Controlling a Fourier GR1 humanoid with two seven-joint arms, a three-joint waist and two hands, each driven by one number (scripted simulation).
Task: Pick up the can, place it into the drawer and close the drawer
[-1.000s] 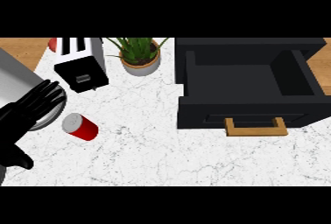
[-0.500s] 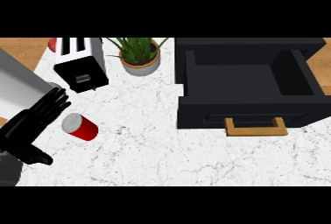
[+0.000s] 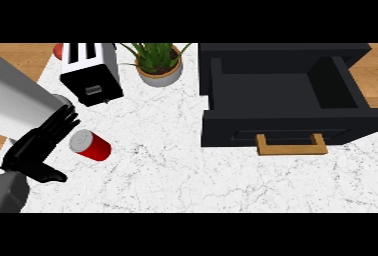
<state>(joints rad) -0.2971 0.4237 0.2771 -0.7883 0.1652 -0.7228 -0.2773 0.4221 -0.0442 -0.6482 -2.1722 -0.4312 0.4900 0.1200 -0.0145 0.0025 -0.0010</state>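
White marble counter (image 3: 184, 170) with wood floor (image 3: 22, 57) beyond; the drawer (image 3: 284, 100) stands open. The left hand (image 3: 37, 145), fingers straight and apart, has slid nearer the can (image 3: 91, 145), now just beside it.

Bare counter (image 3: 170, 165) lies between can (image 3: 91, 145) and open drawer (image 3: 284, 107).

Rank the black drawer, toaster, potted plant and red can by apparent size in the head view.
1. Open black drawer with wooden handle, clearly largest.
2. Black and white toaster.
3. Green plant in its grey pot; close to the toaster, so that order is unsure.
4. Red cylindrical can standing on the white marble counter, smallest.
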